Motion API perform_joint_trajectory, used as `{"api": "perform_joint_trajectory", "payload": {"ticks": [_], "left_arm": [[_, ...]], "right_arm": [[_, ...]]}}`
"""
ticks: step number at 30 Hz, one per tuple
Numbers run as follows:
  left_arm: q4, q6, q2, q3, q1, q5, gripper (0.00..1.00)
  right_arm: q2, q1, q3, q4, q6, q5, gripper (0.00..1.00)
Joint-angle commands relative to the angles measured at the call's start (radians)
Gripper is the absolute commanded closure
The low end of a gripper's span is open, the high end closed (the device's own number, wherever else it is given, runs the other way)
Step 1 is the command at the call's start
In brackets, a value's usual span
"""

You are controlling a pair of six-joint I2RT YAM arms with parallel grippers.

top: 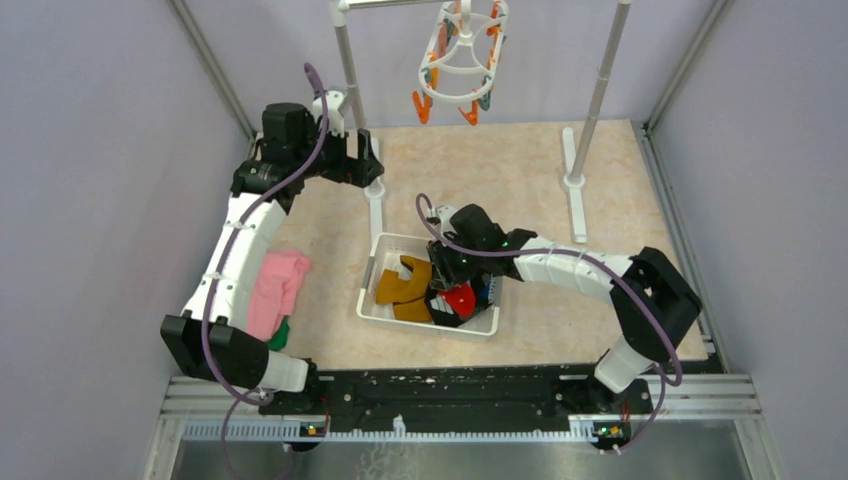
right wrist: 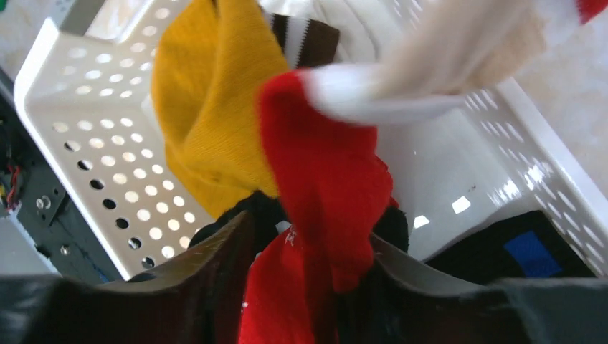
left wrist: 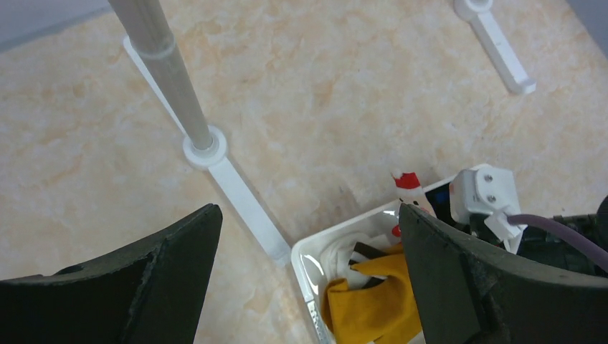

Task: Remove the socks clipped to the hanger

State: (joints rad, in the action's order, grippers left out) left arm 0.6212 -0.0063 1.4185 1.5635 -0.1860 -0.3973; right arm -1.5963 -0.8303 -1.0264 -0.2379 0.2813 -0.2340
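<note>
The white hanger (top: pixel 462 60) with orange and teal clips hangs from the rack bar at the back; I see no socks on it. Socks lie in the white mesh basket (top: pixel 375 300): a mustard one (top: pixel 398 287) (right wrist: pixel 208 107), a black one (right wrist: pixel 530 247) and a white one (left wrist: pixel 337 251). My right gripper (top: pixel 450 285) (right wrist: pixel 308 229) is low over the basket, its jaws apart, with a red sock (right wrist: pixel 323 165) running loosely between them, its white cuff blurred. My left gripper (top: pixel 372 160) (left wrist: pixel 308 211) is open and empty, above the table beside the left pole.
The white rack's left pole (top: pixel 350 90) and its floor foot (left wrist: pixel 244 201) stand close to my left gripper. The right pole (top: pixel 600 100) and its foot (top: pixel 578 210) stand at the back right. A pink and green folded cloth (top: pixel 277 285) lies left of the basket.
</note>
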Motion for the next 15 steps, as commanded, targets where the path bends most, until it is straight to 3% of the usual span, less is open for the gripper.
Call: {"api": "perform_joint_trajectory", "payload": {"ticks": [1, 7, 15], "left_arm": [[-0.001, 0.074, -0.067, -0.042, 0.021, -0.039, 0.01], [0.036, 0.139, -0.064, -0.068, 0.046, -0.03, 0.01], [0.011, 0.161, -0.065, -0.107, 0.083, -0.028, 0.01]], "right_arm": [[-0.025, 0.005, -0.058, -0.056, -0.013, 0.063, 0.48], [0.128, 0.005, -0.004, -0.123, 0.011, 0.199, 0.03], [0.292, 0.008, -0.174, -0.373, 0.002, 0.318, 0.01]]}}
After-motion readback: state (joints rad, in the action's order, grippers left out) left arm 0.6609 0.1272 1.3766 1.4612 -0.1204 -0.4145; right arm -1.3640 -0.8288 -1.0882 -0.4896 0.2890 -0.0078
